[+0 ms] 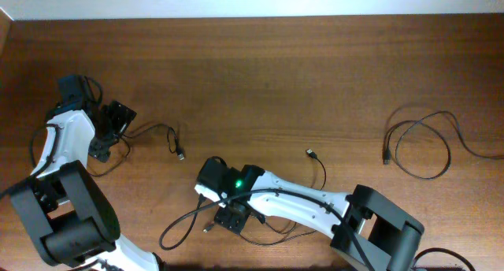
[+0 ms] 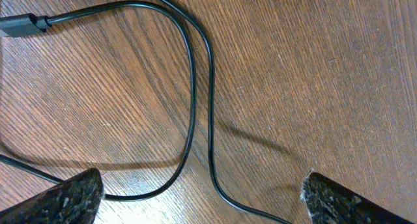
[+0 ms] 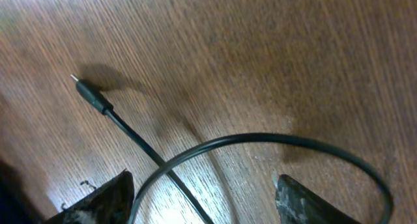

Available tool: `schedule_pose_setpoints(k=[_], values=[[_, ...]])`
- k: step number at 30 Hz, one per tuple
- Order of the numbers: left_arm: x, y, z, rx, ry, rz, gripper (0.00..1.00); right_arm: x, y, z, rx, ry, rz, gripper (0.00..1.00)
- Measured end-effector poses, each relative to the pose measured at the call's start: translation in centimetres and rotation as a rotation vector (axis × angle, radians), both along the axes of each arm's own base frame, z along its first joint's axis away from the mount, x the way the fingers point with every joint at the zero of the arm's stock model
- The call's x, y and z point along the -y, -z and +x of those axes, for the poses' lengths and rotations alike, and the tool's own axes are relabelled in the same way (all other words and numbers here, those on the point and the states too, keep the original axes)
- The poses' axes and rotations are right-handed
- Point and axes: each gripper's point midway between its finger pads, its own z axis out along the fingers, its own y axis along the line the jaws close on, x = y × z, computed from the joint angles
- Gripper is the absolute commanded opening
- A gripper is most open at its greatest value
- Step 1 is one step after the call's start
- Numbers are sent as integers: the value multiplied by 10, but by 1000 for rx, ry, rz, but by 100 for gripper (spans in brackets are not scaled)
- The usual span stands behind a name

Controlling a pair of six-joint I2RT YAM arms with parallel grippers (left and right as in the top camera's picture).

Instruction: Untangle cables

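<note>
Well, L gripper (image 2: 201, 182) fingers apart over thin black cable loop (image 2: 193, 87) on brown wooden table (image 2: 326, 68); R gripper (image 3: 202, 182) likewise spread, above crossed black cords (image 3: 260, 138) w/ small plug (image 3: 91, 97).

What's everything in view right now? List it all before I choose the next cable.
left cable: one, black, left of centre, lying between the left gripper's fingers, plug end toward the middle
middle cable: one or perhaps two, black, near edge by the right gripper, strands crossing
right cable: one, black, looped alone at far right, trailing off the right edge
table: one, brown wood, under everything
wall: one strip, white, along the top edge
left arm: one, white and black, far left
right arm: one, white and black, bottom centre
left gripper: open
right gripper: open
</note>
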Motion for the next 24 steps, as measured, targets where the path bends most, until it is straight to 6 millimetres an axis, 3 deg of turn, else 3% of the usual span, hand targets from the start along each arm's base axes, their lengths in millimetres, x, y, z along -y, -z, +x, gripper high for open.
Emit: schedule_pose_setpoints(k=[7,8,12,14,16,21,24], values=[[0,0,0,0,0,0,99,0,2,-1,152,-57,-75,45],[0,0,0,0,0,0,99,0,2,0,162,-58,-81,35],[0,0,0,0,0,0,99,4,4,-2,159,-60,-92,34],[0,0,0,0,0,0,99,4,5,-4,145,-63,-89,23],[0,0,0,0,0,0,99,3,5,-6,134,-64,-84,4],[0,0,0,0,0,0,99,4,4,-5,134,-64,-87,4],[0,0,0,-1,0,-1,99,8,-27,9,124,-27,-105,4]])
